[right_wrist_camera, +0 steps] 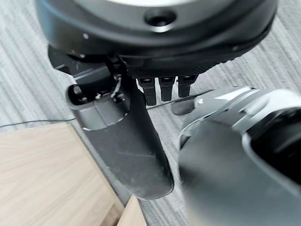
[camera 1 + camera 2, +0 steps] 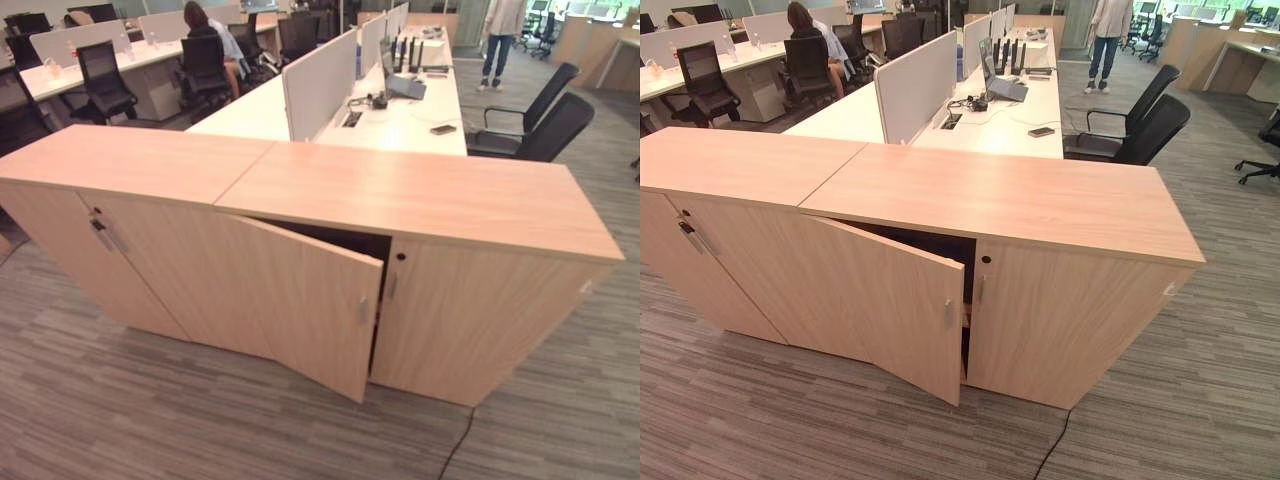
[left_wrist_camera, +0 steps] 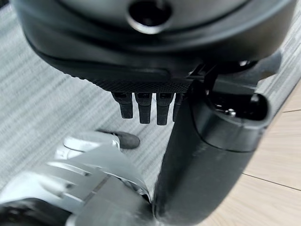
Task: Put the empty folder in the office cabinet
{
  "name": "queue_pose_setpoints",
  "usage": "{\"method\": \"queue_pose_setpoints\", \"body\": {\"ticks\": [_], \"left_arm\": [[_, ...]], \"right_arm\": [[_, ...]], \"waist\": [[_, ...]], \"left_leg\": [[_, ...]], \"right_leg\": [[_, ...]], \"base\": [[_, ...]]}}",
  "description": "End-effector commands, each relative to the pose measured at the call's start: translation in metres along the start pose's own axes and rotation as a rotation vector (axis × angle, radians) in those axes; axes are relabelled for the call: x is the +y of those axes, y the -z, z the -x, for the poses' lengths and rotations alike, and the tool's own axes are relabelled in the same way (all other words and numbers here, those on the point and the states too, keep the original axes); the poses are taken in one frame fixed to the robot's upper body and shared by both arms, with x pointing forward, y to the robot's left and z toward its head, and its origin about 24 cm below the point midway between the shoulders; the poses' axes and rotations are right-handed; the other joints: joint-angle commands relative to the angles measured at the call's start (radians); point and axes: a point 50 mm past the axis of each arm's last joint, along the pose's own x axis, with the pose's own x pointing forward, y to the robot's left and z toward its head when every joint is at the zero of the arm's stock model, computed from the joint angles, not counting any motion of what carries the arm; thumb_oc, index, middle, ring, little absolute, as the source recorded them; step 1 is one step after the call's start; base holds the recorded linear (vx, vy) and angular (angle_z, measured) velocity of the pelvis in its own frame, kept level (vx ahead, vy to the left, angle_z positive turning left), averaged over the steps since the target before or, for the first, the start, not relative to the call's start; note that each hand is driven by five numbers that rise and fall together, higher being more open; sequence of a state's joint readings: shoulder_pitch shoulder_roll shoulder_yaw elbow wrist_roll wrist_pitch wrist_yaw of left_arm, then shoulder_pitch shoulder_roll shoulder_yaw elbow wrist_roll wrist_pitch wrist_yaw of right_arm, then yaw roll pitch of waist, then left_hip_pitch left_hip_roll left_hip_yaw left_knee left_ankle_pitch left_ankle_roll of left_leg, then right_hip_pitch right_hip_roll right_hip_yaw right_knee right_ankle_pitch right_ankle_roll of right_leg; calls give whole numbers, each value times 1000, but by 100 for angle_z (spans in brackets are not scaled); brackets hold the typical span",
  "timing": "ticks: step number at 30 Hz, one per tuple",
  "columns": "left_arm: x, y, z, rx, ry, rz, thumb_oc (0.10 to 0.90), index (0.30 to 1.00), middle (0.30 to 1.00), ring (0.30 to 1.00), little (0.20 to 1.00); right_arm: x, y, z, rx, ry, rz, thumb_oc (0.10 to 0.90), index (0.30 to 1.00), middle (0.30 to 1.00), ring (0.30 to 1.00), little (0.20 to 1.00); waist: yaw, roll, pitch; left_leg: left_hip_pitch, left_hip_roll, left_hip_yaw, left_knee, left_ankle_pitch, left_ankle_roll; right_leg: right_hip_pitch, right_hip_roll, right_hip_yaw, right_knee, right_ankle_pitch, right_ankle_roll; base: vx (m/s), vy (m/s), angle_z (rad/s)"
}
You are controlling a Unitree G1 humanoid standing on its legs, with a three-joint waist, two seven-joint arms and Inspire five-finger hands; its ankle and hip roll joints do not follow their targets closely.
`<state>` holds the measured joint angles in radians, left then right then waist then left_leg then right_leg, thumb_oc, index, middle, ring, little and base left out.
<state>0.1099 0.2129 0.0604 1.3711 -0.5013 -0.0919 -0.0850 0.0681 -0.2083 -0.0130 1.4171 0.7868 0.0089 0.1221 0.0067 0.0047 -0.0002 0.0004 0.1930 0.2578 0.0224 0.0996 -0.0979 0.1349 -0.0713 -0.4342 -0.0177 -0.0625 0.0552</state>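
Carpet [image 2: 100,400], grey and striped, runs under everything I see through the head camera. On it, straight ahead of me, stands the office cabinet [image 2: 400,200], a low light-wood unit with a bare flat top, set in a straight line with a second cabinet [image 2: 130,160] of the same wood on my left. Behind them a long white desk [image 2: 400,125] stretches away, split down its length by a grey partition [image 2: 320,85], with two black chairs [image 2: 545,125] pushed up on its right side. A seated person [image 2: 205,40] works at a desk far back on the left, and a standing person [image 2: 500,40] is at the far end on the right. The office cabinet's left door [image 2: 310,300] hangs partly ajar, swung out toward me, with a dark gap between it and the shut right door [image 2: 470,320]. Whether the folder lies inside that dark gap I cannot tell. A laptop [image 2: 1005,88] sits open on the desk, and a phone [image 2: 443,129] lies near the desk's right edge. My left hand [image 3: 155,70] hangs low over the carpet beside pale wood, its fingers [image 3: 143,108] straight and relaxed, nothing in it. My right hand [image 1: 160,52] hangs the same way, fingers [image 1: 162,89] straight, thumb [image 1: 127,141] standing clear, holding nothing. Each cabinet door carries a small metal handle [image 2: 363,310] at its meeting edge, and a tiny keyhole [image 2: 401,257] sits at the top of the right door.
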Motion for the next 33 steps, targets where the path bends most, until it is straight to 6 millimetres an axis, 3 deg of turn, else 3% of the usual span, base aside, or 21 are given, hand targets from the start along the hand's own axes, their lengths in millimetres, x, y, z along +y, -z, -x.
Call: {"method": "queue_pose_setpoints", "body": {"ticks": [1,3,4,5,6,8,12,16,22,33], "left_arm": [[-21,-14,-3,-43,83,-45,800,900,900,900,900],[-33,-25,-5,-82,101,-131,800,900,900,900,900],[-38,-30,-5,-108,99,-177,800,900,900,900,900],[-47,-48,-4,-206,82,-265,800,900,900,900,900],[-47,-48,-4,-205,82,-265,800,900,900,900,900],[-54,-54,-4,-252,66,-322,800,900,900,900,900],[-58,-43,-4,-226,95,-365,800,900,900,900,900],[-54,-34,-4,-170,133,-368,800,900,900,900,900],[-53,-25,-3,-152,147,-480,800,900,900,900,900],[-56,-23,-3,-160,148,-606,800,900,900,900,900]], "right_arm": [[10,-16,-2,-34,-4,53,800,900,900,900,900],[8,-19,-1,-42,9,74,800,900,900,900,900],[8,-20,-1,-47,14,76,800,900,900,900,900],[11,-21,-2,-60,12,83,800,900,900,900,900],[11,-21,-2,-60,13,83,800,900,900,900,900],[20,-24,-3,-82,-5,70,800,900,900,900,900],[21,-16,-3,-69,9,59,800,900,900,900,900],[16,-15,-3,-56,9,85,800,900,900,900,900],[6,-6,-1,-18,35,79,800,900,900,900,900],[-2,-2,0,-3,65,65,800,900,900,900,900]], "waist": [[16,-34,25],[24,-38,36],[29,-54,41],[42,-61,47],[42,-62,48],[53,-64,51],[41,-57,25],[19,-31,-13],[0,-14,-40],[-9,-10,-48]], "left_leg": [[32,70,-81,238,-73,-47],[-32,24,-144,254,-101,-33],[-78,-26,-167,229,-115,-13],[-120,-111,-228,158,-118,-8],[-118,-111,-227,156,-117,-7],[-121,-157,-275,105,-107,-4],[-54,-162,-256,2,-93,9],[-6,-169,-236,-110,-58,14],[25,-177,-210,-110,-80,26],[34,-187,-204,-110,-96,39]], "right_leg": [[-37,41,50,-37,-25,-14],[-29,38,52,-49,-29,-14],[-38,20,43,-52,-14,-11],[-43,16,51,-49,-10,-3],[-42,15,51,-49,-10,-3],[-54,20,73,-37,-11,1],[-42,25,91,-50,-1,13],[-47,21,109,-63,11,26],[-30,5,125,-70,15,42],[-29,-14,138,-70,22,58]], "base": [[1,-101,-24],[-36,-68,-15],[-41,12,6],[-40,24,10],[0,0,0],[-8,10,-37],[60,50,-46],[63,96,-16],[35,77,-10],[4,49,-3]]}}
